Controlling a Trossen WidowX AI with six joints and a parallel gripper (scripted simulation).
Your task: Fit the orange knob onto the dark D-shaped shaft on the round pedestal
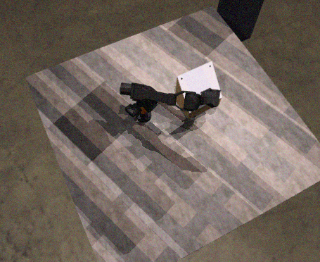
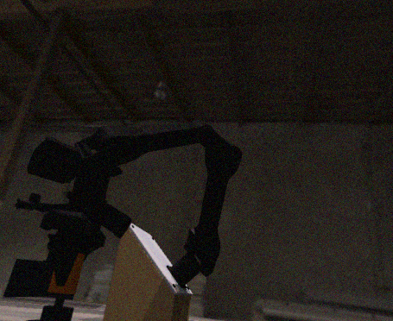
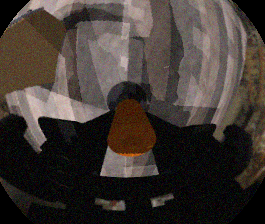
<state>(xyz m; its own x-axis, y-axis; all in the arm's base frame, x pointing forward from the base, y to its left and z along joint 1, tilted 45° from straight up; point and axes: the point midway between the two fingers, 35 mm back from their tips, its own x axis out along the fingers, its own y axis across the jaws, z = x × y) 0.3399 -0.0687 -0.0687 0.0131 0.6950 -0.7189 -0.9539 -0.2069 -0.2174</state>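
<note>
The orange knob (image 1: 143,111) (image 2: 73,278) (image 3: 131,134) is upright between the fingers of my gripper (image 2: 66,281) (image 3: 130,113), which is shut on it. The gripper points down over the round pedestal (image 1: 145,117) (image 2: 57,313) (image 3: 119,93), a dark disc partly hidden by the knob in the wrist view. In the exterior view a short stretch of the dark shaft (image 2: 60,299) shows between the knob's lower edge and the pedestal, so the knob is above the pedestal's top. Whether the shaft's tip is inside the hole, and how the flat sides lie, is hidden.
A wooden wedge block (image 2: 133,276) (image 3: 25,57) with a sloping white panel (image 1: 197,77) (image 2: 148,245) stands beside the pedestal, with the arm reaching over it. A dark box (image 2: 27,278) shows behind the gripper. A dark column (image 1: 240,17) stands at the table's far edge.
</note>
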